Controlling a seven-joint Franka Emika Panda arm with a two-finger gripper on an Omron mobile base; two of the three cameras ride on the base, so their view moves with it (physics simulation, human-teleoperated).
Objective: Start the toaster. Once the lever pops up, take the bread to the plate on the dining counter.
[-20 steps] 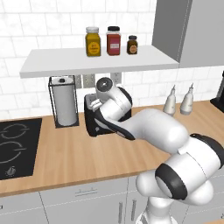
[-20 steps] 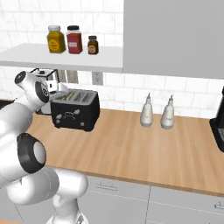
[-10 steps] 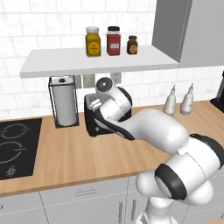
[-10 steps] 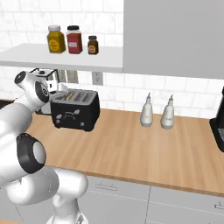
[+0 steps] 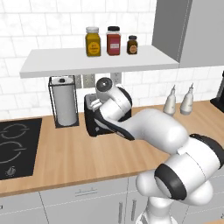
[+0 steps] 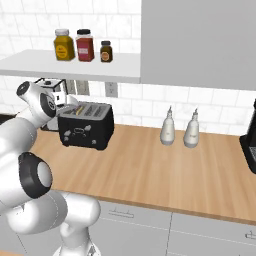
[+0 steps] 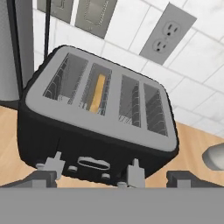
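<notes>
1. At the left of the left base view a black hob (image 5: 15, 146) is set into the wooden bench (image 5: 65, 162), and a paper towel roll (image 5: 64, 103) stands upright in its wire holder just left of the toaster (image 5: 92, 117).
2. The toaster sits at the far side of the bench against the tiled wall, below a white shelf (image 5: 96, 61) carrying three jars (image 5: 113, 40).
3. In the hand view, the bread (image 7: 97, 92) stands sunk in the second slot from the left of the toaster (image 7: 100, 113); the other three slots show bare wire.
4. The fingers (image 7: 111, 178) are spread fully wide just above and in front of the toaster, holding nothing and touching nothing.
5. Right of the toaster, two pale bottles (image 6: 177, 128) stand side by side near the wall.
6. A black appliance (image 6: 250, 145) stands at the far right edge.
</notes>
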